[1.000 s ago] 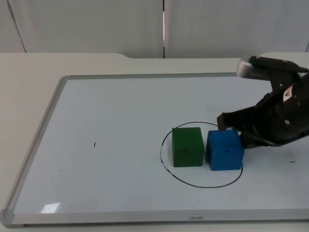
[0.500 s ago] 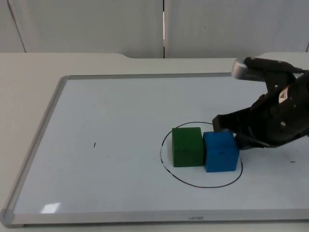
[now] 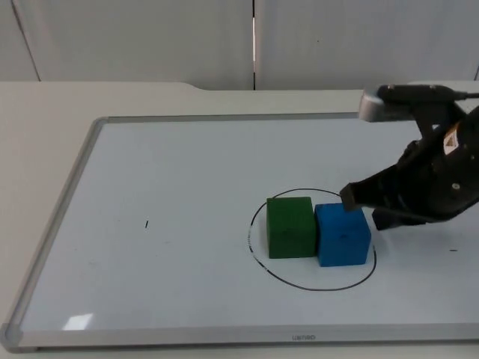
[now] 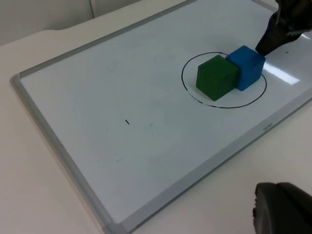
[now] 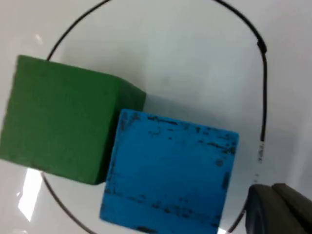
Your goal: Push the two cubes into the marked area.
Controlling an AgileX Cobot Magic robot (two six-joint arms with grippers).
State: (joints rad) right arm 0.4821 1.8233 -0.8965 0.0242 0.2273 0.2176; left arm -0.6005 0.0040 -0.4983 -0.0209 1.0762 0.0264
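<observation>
Top view, green cube point(image 3: 290, 227) touching blue cube point(image 3: 343, 235), inside circle point(image 3: 258, 262)

Green cube point(image 3: 290, 226) and blue cube point(image 3: 343, 234) touch inside the drawn circle point(image 3: 258, 261).

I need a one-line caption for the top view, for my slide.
Green cube and blue cube touching inside the drawn circle on the whiteboard, right hand just behind the blue cube.

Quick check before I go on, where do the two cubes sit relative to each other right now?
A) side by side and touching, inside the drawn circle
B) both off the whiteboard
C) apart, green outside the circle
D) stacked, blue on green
A: the green cube and blue cube sit flush, side by side, within the black circle on the whiteboard.
</observation>
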